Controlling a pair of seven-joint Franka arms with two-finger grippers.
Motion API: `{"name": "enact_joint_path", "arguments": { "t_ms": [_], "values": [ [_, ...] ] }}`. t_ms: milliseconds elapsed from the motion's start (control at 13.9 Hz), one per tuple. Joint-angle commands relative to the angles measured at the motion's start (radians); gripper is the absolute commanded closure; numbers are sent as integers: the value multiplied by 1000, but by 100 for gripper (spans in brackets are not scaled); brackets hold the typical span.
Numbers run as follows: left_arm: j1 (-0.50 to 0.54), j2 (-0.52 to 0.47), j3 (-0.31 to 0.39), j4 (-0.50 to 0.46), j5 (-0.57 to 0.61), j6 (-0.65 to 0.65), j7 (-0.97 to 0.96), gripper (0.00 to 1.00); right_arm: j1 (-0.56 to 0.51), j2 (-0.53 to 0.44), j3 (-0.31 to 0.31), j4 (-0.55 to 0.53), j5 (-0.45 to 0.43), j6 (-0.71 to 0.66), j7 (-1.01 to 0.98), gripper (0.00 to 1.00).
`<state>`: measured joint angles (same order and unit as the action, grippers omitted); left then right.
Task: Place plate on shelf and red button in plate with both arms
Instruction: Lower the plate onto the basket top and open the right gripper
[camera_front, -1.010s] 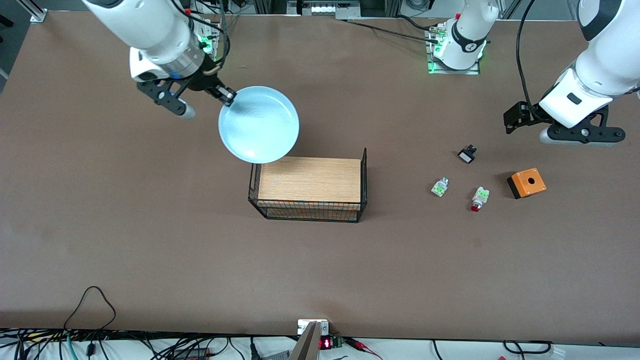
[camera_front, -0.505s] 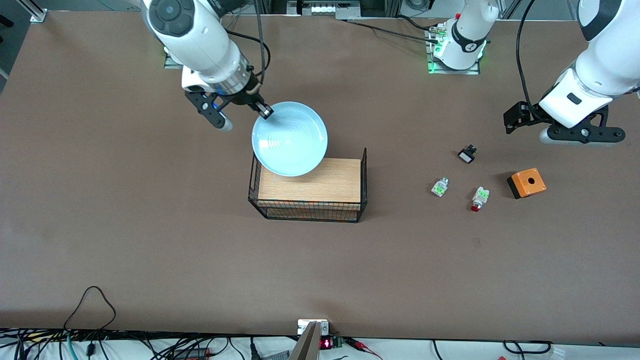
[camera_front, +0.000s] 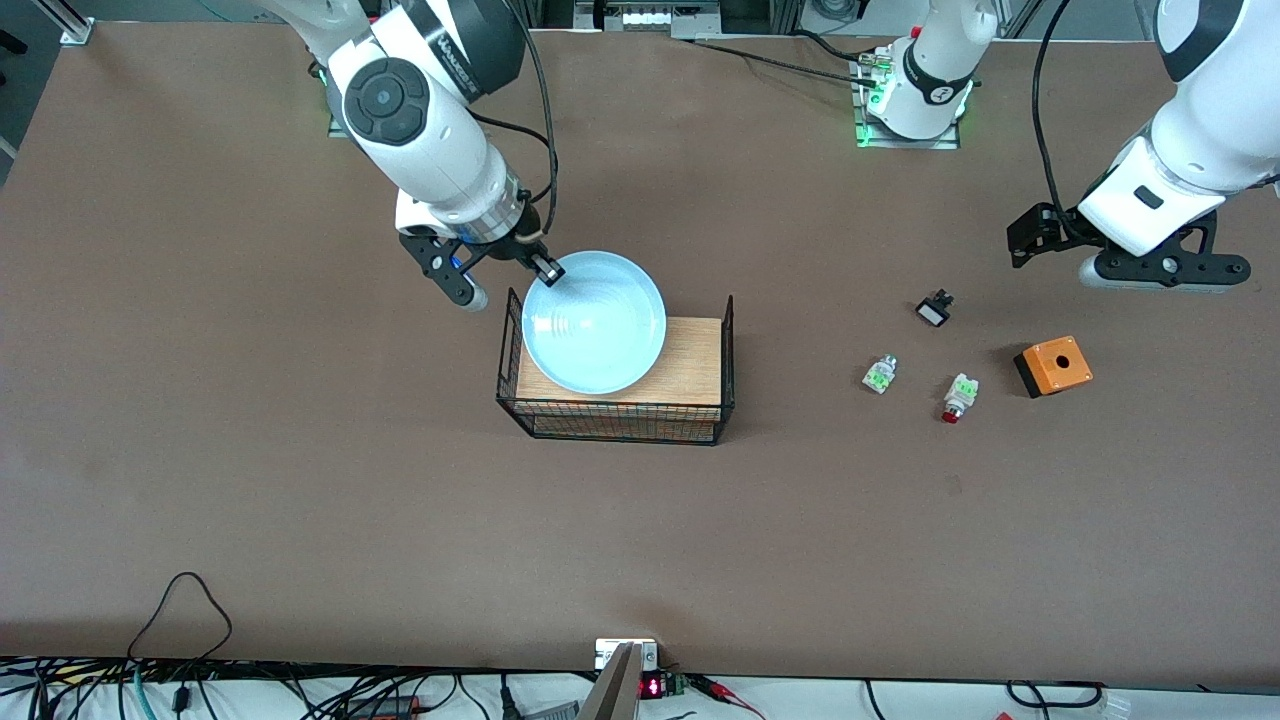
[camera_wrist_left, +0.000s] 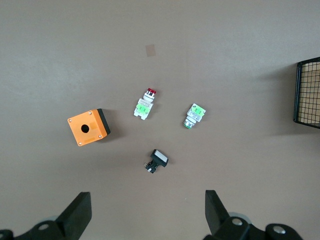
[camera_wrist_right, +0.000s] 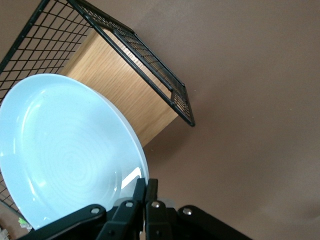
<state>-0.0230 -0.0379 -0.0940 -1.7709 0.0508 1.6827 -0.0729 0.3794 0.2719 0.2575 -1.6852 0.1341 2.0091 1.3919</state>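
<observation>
My right gripper (camera_front: 546, 268) is shut on the rim of the pale light-blue plate (camera_front: 594, 322) and holds it over the wire basket (camera_front: 727, 345). In the right wrist view the plate (camera_wrist_right: 65, 150) fills the space beside the pinched fingers (camera_wrist_right: 145, 189). The red button (camera_front: 957, 398), white with a green top and red cap, lies on the table near the left arm's end; it also shows in the left wrist view (camera_wrist_left: 144, 104). My left gripper (camera_front: 1130, 262) is open and empty, up over the table above the small parts; its fingers (camera_wrist_left: 77, 212) show wide apart.
The basket holds a wooden block (camera_front: 690, 360). Near the red button lie a similar white-green part without red cap (camera_front: 879, 373), a small black-and-white switch (camera_front: 934, 308) and an orange box with a hole (camera_front: 1052, 366). Cables run along the table's front edge.
My right arm has carried the plate from beside the basket toward the front camera and the left arm's end, so it is now over the basket. The left arm has not moved.
</observation>
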Motion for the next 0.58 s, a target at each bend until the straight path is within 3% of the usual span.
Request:
{"name": "enact_joint_path", "arguments": {
  "t_ms": [0,505],
  "values": [
    [8,10,-3,27,-20,-21,-1,0,9,32,-1,32,-19,40,19,100],
    [9,12,-3,28,-20,-20,-1,0,44,92,-8,32,-34,102,26,100]
  ]
}}
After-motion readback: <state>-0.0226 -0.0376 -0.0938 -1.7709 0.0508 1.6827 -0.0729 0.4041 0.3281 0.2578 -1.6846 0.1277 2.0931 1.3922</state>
